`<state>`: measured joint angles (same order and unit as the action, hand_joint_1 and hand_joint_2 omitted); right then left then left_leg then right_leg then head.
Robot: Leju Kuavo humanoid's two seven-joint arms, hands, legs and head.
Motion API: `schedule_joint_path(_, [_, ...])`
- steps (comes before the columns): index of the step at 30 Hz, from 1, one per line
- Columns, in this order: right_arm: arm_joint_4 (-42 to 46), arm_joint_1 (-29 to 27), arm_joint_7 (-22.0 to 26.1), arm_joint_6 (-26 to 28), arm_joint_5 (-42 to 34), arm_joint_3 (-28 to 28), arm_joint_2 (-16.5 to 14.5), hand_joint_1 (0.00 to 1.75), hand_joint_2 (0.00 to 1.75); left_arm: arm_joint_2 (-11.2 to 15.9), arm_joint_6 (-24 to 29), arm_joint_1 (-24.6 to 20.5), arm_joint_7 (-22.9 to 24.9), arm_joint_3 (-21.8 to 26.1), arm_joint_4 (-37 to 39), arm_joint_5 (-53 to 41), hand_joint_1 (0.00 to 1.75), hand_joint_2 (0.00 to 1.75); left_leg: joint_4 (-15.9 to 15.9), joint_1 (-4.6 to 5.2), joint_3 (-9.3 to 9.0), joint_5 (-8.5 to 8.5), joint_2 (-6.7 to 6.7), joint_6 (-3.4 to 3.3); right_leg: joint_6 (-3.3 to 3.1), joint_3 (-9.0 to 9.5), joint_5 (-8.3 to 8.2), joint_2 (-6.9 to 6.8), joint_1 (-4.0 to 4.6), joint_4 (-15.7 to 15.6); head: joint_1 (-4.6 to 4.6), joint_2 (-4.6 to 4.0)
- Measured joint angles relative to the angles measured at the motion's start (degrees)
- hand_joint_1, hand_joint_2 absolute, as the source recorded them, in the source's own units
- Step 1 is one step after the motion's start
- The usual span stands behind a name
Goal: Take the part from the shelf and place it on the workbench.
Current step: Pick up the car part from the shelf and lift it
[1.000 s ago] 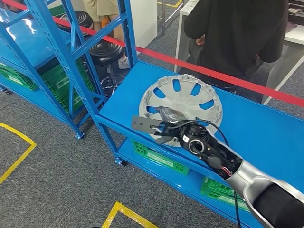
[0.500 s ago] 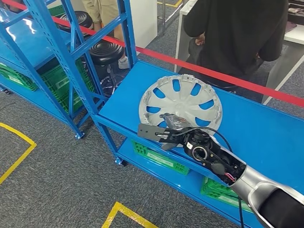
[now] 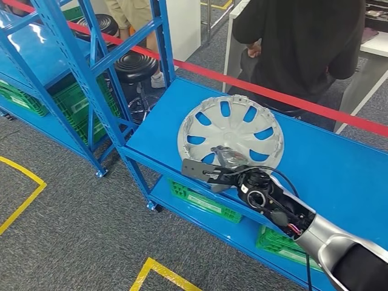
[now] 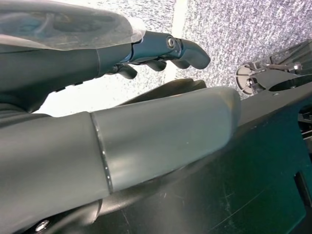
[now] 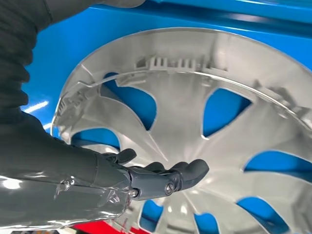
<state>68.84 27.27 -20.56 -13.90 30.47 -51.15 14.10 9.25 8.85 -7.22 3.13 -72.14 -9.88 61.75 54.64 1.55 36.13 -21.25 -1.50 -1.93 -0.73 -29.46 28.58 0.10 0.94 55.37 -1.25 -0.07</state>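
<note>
The part is a silver hubcap (image 3: 231, 124) lying flat on the blue shelf board (image 3: 329, 163). My right hand (image 3: 219, 168) reaches in from the lower right, its fingers stretched flat over the hubcap's near rim and holding nothing. In the right wrist view the dark fingers (image 5: 173, 178) hover just over the hubcap's spokes (image 5: 184, 97); whether they touch is unclear. The left wrist view shows my left hand (image 4: 147, 131) with its fingers (image 4: 176, 48) held straight over grey carpet, with nothing in it.
A slanted blue upright (image 3: 77, 66) of the shelf frame stands left of the hubcap. Red tape (image 3: 274, 94) runs behind the shelf, with a person in black (image 3: 302, 42) just beyond it. Black stools (image 3: 135, 65), green crates (image 3: 201, 200) and a white table (image 3: 379, 45) stand around.
My right hand has slid a little to the right along the shelf's front, closer over the hubcap's near rim. The hubcap has not moved.
</note>
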Motion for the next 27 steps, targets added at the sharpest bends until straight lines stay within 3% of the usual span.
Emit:
schedule_joint_path(23, [-11.72,-0.37,0.85,3.1,0.47,0.09,-0.11,0.0,1.75,-0.46,0.07,0.03,0.02,0.06,0.0,-0.52,0.0,0.0,-0.02,0.0,-0.13,-0.01,-0.02,0.0,0.01,0.08,0.02,-0.04,0.0,0.0,0.02,0.0])
schedule_joint_path(24, [-11.84,-0.37,0.85,3.1,0.47,0.09,-0.11,0.07,1.75,-0.46,0.07,0.03,0.01,0.06,0.0,-0.52,0.0,0.0,-0.02,0.0,-0.14,-0.01,-0.02,0.0,0.01,0.09,0.02,-0.04,0.0,0.0,0.02,0.0])
schedule_joint_path(27, [-12.17,-0.37,0.85,3.1,0.47,0.09,-0.12,1.36,1.75,-0.46,0.07,0.03,0.01,0.07,0.0,-0.52,0.0,0.0,-0.02,0.0,-0.17,-0.01,-0.02,0.0,0.01,0.13,0.02,-0.05,0.0,0.0,0.02,0.0])
